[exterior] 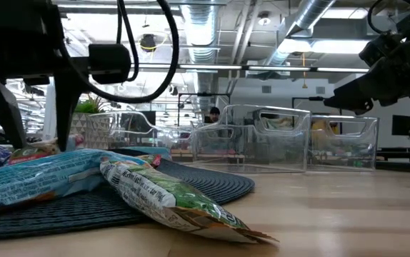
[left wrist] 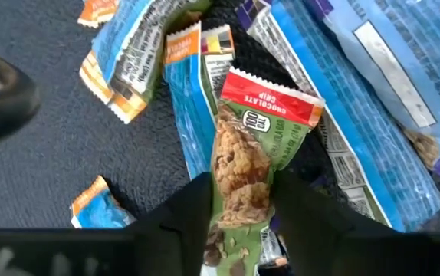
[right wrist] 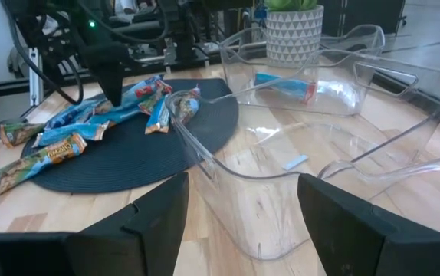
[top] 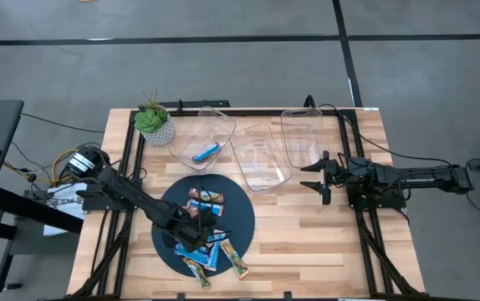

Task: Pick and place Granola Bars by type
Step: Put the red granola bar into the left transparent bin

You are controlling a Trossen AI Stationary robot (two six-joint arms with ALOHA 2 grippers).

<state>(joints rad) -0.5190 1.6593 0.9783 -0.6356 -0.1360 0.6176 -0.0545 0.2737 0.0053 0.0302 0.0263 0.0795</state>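
Several granola bars [top: 206,242] in blue, green and orange wrappers lie in a heap on the dark round mat [top: 240,209]. My left gripper [left wrist: 239,195] points down over the heap, shut on a green bar with a red end [left wrist: 260,123]. In the high view it stands at the mat's middle [top: 200,224]. One blue bar [top: 205,152] lies flat in the far-left clear bin [top: 215,130]. My right gripper [top: 319,177] waits open at the table's right, above the wood, with nothing between its fingers [right wrist: 151,222]. My left gripper pinches the green bar's two long edges [left wrist: 218,180] between its two fingers, in the half away from the red end. The fingers come from above, pointing steeply down, and lie across the bar. The bar lies on blue bars on the mat.
Three clear bins [top: 261,159] stand in a row at the far side; the rightmost one [top: 300,138] is nearest my right gripper. A potted plant [top: 152,121] stands at the far left corner. Bare wood [top: 307,242] lies right of the mat.
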